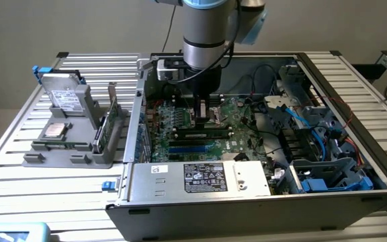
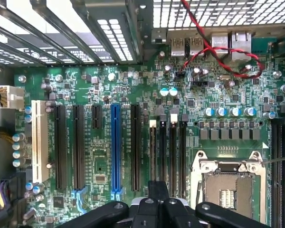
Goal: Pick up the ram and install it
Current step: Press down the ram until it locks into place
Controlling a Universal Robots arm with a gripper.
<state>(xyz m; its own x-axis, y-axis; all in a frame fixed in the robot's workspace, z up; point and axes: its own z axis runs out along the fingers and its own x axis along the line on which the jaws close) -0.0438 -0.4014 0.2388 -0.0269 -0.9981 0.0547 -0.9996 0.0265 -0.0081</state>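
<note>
The ram (image 1: 200, 135), a long narrow stick with a small whitish label, lies along a black slot of the motherboard (image 1: 237, 113) inside the open computer case, just ahead of the blue slots (image 1: 192, 146). My gripper (image 1: 203, 103) hangs inside the case above the processor socket (image 2: 225, 187), a little beyond the ram and apart from it. In the wrist view the black fingers (image 2: 157, 190) are shut together over the board, near the ends of several black memory slots (image 2: 173, 152). I see nothing held between them.
A grey holder (image 1: 36, 151) on the slatted table, at the exterior view's left, carries a silver-grey hard drive (image 1: 69, 96) and a green expansion card (image 1: 109, 121). The power supply (image 1: 200, 177), cables (image 1: 301, 121) and a blue drive cage (image 1: 331, 181) crowd the case.
</note>
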